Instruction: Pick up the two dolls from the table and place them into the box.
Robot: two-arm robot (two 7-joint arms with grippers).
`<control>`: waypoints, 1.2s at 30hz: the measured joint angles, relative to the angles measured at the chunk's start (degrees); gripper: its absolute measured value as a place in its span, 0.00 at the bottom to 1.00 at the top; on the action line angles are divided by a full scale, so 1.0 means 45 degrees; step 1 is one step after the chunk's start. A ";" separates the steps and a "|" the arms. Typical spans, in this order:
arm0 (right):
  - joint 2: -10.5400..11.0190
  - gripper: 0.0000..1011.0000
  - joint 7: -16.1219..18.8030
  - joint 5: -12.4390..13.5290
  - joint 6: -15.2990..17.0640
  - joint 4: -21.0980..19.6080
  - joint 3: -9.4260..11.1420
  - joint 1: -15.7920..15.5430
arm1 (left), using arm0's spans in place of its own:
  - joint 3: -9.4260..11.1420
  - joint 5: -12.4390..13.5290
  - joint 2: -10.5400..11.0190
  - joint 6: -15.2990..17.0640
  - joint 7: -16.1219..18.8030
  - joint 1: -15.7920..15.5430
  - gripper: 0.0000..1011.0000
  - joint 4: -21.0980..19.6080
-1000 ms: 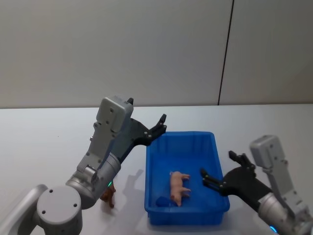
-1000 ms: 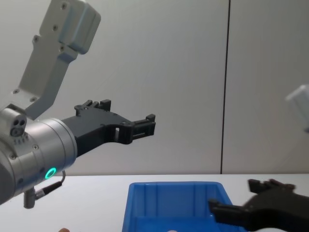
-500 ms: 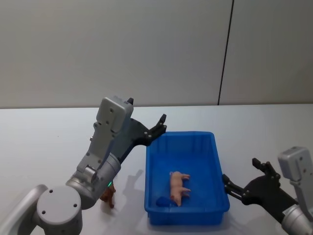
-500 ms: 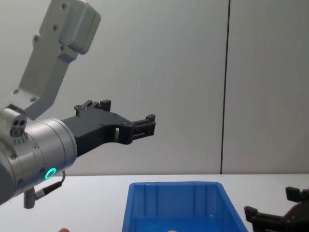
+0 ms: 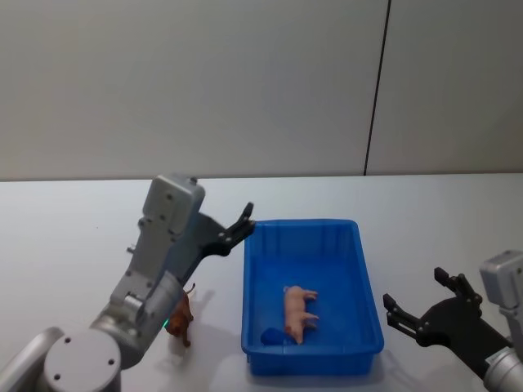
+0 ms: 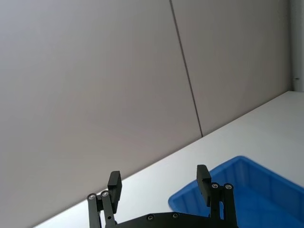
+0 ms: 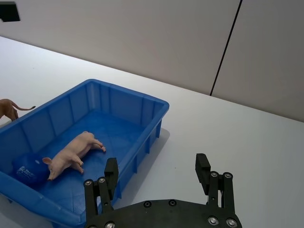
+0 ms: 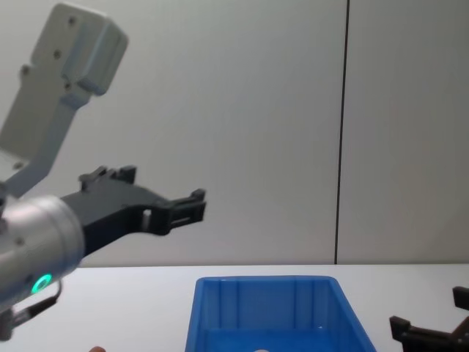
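Note:
On the white table [image 5: 73, 229] stands the blue box [image 5: 302, 222], its rim also in the right wrist view [image 7: 135, 93] and the chest view [image 8: 264, 281]. A pink pig-shaped doll [image 5: 299, 312] [image 7: 73, 154] lies on its side inside. The other doll, a brown one [image 5: 180, 318] [image 7: 8, 108], stands on the table just left of the box. My left gripper [image 5: 243, 224] [image 6: 159, 180] [image 8: 187, 209] hangs open and empty above the box's far left corner. To the right of the box, my right gripper [image 5: 415, 292] [image 7: 156, 168] is open and empty.
A small dark blue object [image 5: 272, 336] [image 7: 27, 168] lies in the box's near left corner, beside the pig's head. A grey wall with a dark vertical seam [image 5: 376, 90] rises behind the table. Bare tabletop lies right of the box.
My right gripper has drawn back out of the box to the table on its right. The left arm has shifted left, uncovering more of the brown doll.

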 joint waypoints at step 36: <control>0.0153 0.99 -0.0080 0.0109 -0.0080 -0.0103 0.0081 -0.0164 | -0.0289 -0.2438 0.1910 0.1075 0.1737 0.3351 0.99 -0.1436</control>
